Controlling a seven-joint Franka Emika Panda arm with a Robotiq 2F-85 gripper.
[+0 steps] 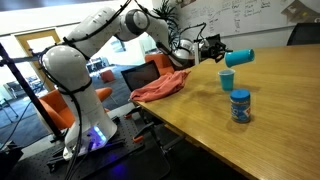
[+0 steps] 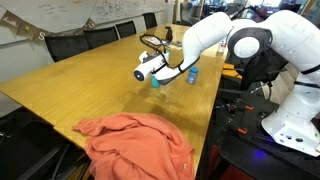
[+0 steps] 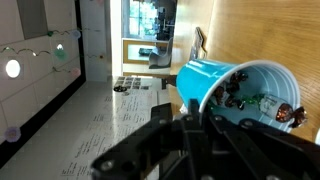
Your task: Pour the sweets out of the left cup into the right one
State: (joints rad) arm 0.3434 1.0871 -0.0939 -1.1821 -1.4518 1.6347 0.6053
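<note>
My gripper [image 1: 221,54] is shut on the left cup [image 1: 241,57], a darker teal-blue cup held on its side above the table. In the wrist view the cup [image 3: 205,78] lies tilted with its mouth to the right, and several sweets [image 3: 255,100] sit inside near the rim. The gripper fingers [image 3: 200,128] clamp its wall. The right one [image 1: 228,79], a lighter cyan cup, stands upright on the table just below and in front of the held cup's mouth. In an exterior view the held cup [image 2: 143,72] hovers over the standing cup [image 2: 156,83].
A wider lidded blue jar [image 1: 240,105] stands nearer the table's front, also seen in an exterior view [image 2: 192,73]. A pink cloth [image 1: 160,88] lies at the table edge [image 2: 140,140]. Chairs line the wooden table [image 1: 270,120].
</note>
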